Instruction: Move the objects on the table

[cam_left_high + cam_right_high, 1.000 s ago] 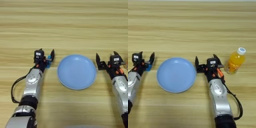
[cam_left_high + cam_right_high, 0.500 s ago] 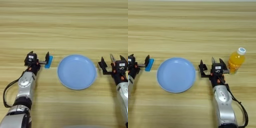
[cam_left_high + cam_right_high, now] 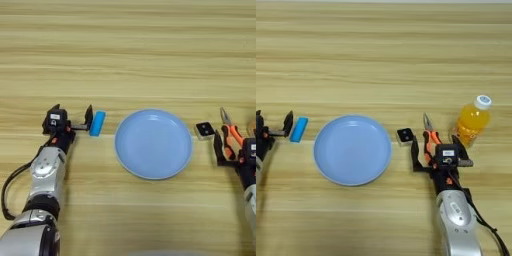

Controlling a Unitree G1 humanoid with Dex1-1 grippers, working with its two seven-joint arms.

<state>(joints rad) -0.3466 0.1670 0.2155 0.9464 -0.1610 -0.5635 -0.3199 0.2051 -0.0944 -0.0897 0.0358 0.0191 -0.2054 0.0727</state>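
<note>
Beside the blue block [image 3: 97, 123], the left gripper [image 3: 73, 119] gapes wide, empty — right gripper [image 3: 437, 153] spread over the pliers [image 3: 430, 138].

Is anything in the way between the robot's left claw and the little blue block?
Nothing visible is. The left gripper is open, and the blue block lies right beside its inner finger, with only bare table around it. The plate sits on the block's far side.

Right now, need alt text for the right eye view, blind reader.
A round light-blue plate sits on a wooden table, with the robot's open right gripper just right of it over orange-handled pliers. A small black-and-white square piece and an orange-liquid bottle flank the pliers; at far left the open left gripper is beside a blue block.
</note>
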